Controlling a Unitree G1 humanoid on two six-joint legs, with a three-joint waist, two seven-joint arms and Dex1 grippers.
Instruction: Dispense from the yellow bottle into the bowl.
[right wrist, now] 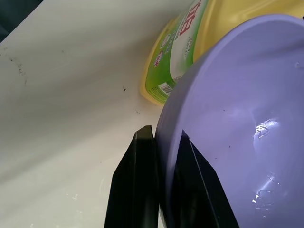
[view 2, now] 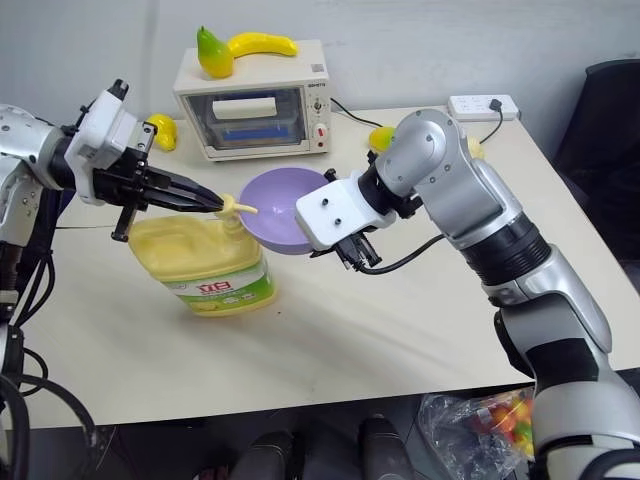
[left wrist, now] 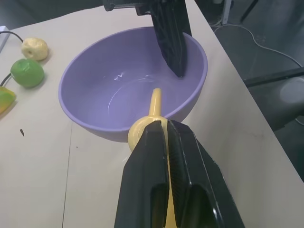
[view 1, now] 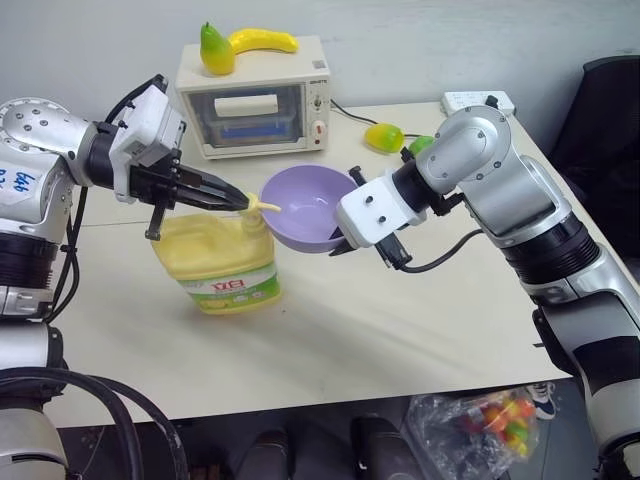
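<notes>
Left eye view has my left gripper [view 1: 232, 197] reaching across from the left, its two black fingers pressed together on top of the yellow pump head of the bottle [view 1: 220, 260]. That bottle stands on the table [view 1: 400, 320] just left of the bowl [view 1: 305, 205], label facing the camera, and its spout reaches over the bowl's near-left rim. My right gripper [view 1: 345, 240] comes in from the right and is clamped on the bowl's rim at its right side, one finger inside the wall and one outside, holding the bowl tilted with its mouth turned toward the bottle. Left wrist view looks down my closed fingers [left wrist: 156, 190] at the pump head and spout, with a wet sheen in the bottom of the bowl and my right gripper's inner finger lying against the far inside wall. Right wrist view shows the purple wall pinched between my two fingers [right wrist: 137, 190], the bottle's green label just beyond. Behind the bowl sits a small oven [view 1: 255, 100] with a toy pear [view 1: 216, 50] and banana [view 1: 265, 40] on top.
</notes>
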